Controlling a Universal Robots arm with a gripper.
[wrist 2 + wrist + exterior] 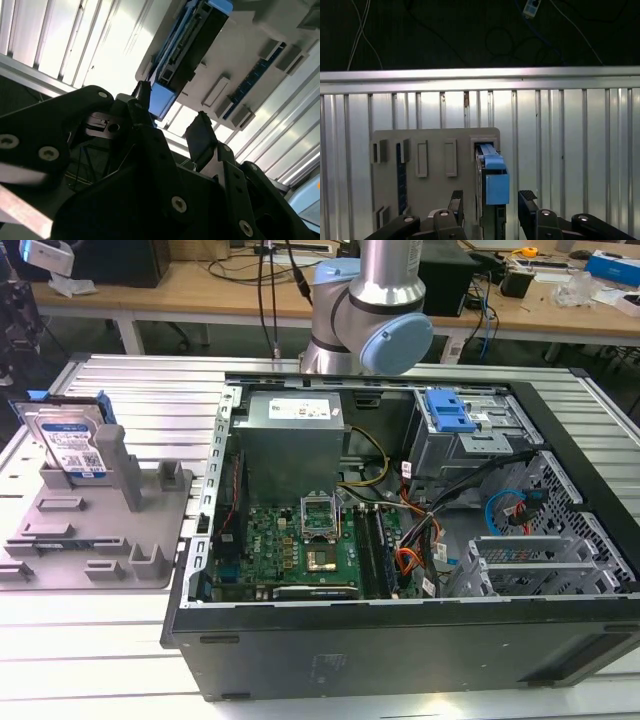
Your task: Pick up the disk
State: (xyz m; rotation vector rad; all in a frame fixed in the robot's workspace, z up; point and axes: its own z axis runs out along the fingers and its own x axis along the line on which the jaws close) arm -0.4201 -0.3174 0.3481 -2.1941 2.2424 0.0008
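Near the table's [100, 660] edge on the exterior view's left, we see the disk [68, 440] standing up in a far corner of the grey fixture [70, 525], and in the first wrist view the gripper [492, 199] has its jaws apart, one on each side of the disk.

Your counter [140, 380] is a ribbed, silver metal surface. You have an open black computer case [400, 650] lying on it, and a grey plastic fixture [75, 540] sits flat just beside the case, on the exterior view's left.
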